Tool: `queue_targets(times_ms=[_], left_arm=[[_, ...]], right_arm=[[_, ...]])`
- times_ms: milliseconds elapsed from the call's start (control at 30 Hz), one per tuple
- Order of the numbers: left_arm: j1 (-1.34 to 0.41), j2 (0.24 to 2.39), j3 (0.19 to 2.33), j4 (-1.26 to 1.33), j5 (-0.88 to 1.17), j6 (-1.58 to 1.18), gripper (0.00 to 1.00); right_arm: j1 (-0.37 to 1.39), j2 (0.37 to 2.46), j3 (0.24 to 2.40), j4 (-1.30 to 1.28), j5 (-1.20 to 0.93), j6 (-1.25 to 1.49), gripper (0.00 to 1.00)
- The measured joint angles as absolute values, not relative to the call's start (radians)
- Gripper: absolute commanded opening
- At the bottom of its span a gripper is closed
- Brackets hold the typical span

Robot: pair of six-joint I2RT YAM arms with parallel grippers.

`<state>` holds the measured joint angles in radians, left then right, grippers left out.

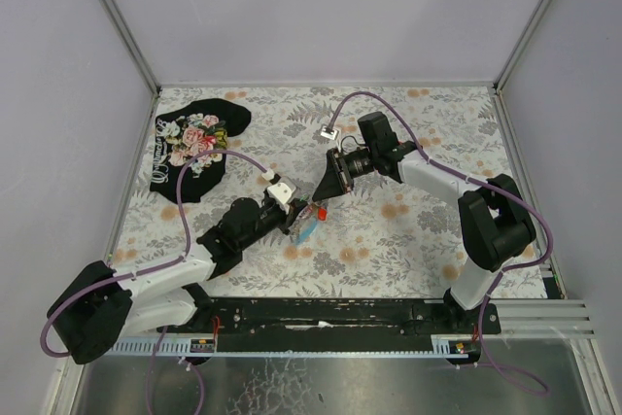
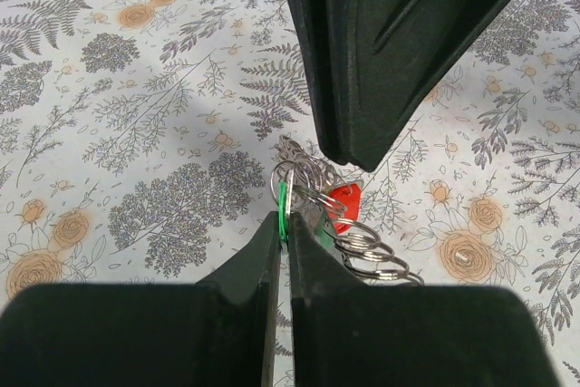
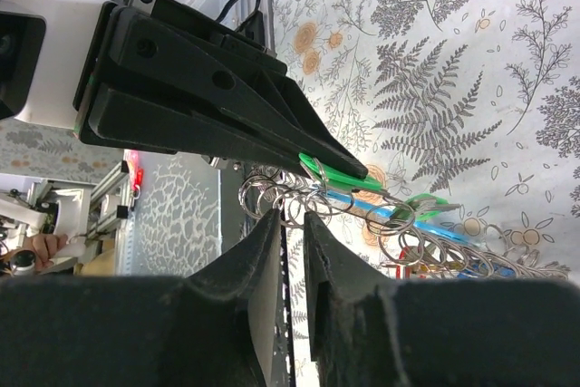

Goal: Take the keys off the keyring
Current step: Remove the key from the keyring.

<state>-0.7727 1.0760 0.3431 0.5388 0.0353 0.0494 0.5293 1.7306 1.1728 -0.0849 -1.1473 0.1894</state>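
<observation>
Far L on the table (image 1: 418, 240): cloth (image 1: 194, 148) (black, floral print), crumpled, well apart from both arms.

L gripper (image 1: 297, 213) reaches from the near-L corner to mid-table. Its fingers (image 2: 254, 260) are pressed together w/ no gap, pinching the green key (image 2: 283, 206) edge-on by its plastic head.

Keys (image 1: 311, 219) sit in 1 bunch right at that tip. Red key (image 2: 345, 201) is just R of the green one, touching the rings. Keyring (image 2: 364, 249) shows as a run of silvery loops trailing R from the pinch. Light-blue fob (image 1: 306, 231) lies just beside the bunch.

R gripper (image 1: 319, 197) comes in from the far-R side, angled toward the L one, tip meeting the bunch. Its fingers (image 3: 258, 260) stand slightly parted, a slim gap betw. them. Rings sit right at the tips; can't tell if any wire is inside the gap.
</observation>
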Motion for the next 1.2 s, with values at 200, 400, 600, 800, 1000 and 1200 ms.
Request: queue_targets(times_ms=[200, 400, 600, 800, 1000, 1200], left_arm=[[-0.773, 1.070, 0.345, 0.519, 0.031, 0.050, 0.00], [-0.773, 1.042, 0.345, 0.491, 0.018, 0.050, 0.00], [-0.773, 1.008, 0.348, 0.443, 0.018, 0.062, 0.00], [-0.779, 0.992, 0.366, 0.389, 0.013, 0.097, 0.00], [-0.793, 0.989, 0.403, 0.329, -0.009, 0.150, 0.00], [-0.825, 0.985, 0.449, 0.273, -0.031, 0.205, 0.00]], right_arm=[[0.529, 1.731, 1.176, -0.125, -1.148, 0.109, 0.27], [0.529, 1.729, 1.167, -0.121, -1.155, 0.010, 0.31], [0.529, 1.723, 1.143, -0.119, -1.167, -0.072, 0.37], [0.529, 1.720, 1.155, -0.153, -1.169, -0.215, 0.53], [0.529, 1.726, 1.227, -0.282, -1.172, -0.514, 0.73], [0.541, 1.776, 1.318, -0.402, -1.191, -0.786, 0.75]])
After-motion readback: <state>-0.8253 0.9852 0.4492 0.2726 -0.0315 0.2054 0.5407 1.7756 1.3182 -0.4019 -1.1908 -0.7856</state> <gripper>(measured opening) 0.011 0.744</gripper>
